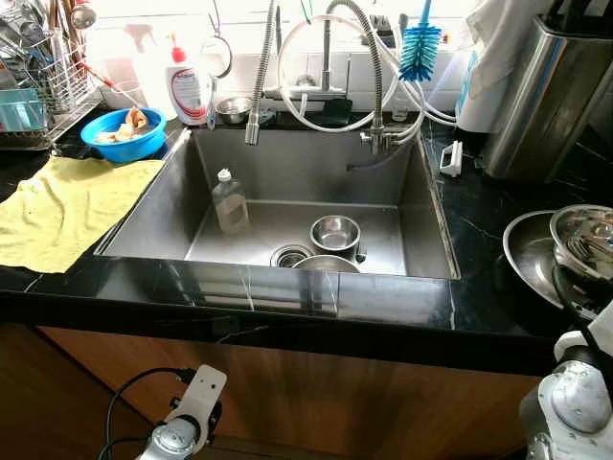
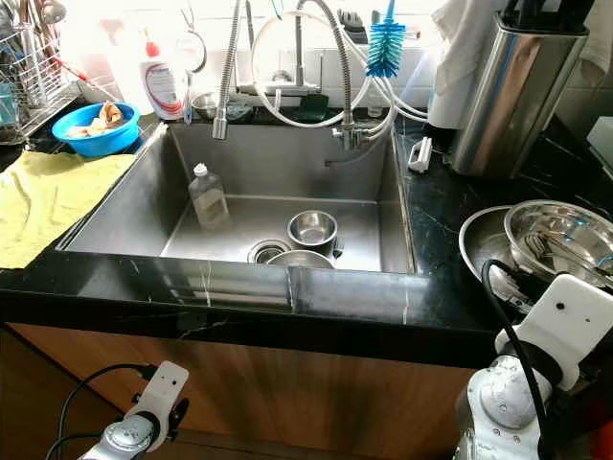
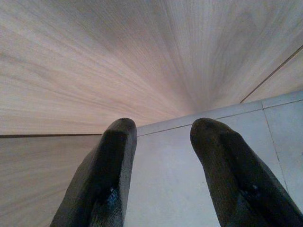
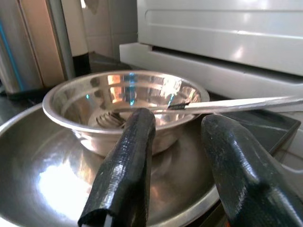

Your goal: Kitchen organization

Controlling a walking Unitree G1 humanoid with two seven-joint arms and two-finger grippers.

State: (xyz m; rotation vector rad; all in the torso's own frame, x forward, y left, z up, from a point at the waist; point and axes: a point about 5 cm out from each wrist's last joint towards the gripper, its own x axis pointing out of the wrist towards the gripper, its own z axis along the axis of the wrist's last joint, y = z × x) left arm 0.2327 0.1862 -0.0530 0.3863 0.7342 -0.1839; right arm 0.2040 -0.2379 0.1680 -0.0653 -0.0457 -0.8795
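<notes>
The black stone surface carries a steel sink set into it. A yellow cloth lies on the surface at the robot's left, with a blue bowl of scraps behind it. In the basin a clear bottle stands upright near a small steel cup and a second steel bowl by the drain. On the right, a wide steel plate holds a steel bowl with a fork resting across its rim. The right gripper hangs just before this bowl, its fingers spread apart and holding nothing. The left gripper hangs low by the wooden cabinet front, fingers parted and empty.
</notes>
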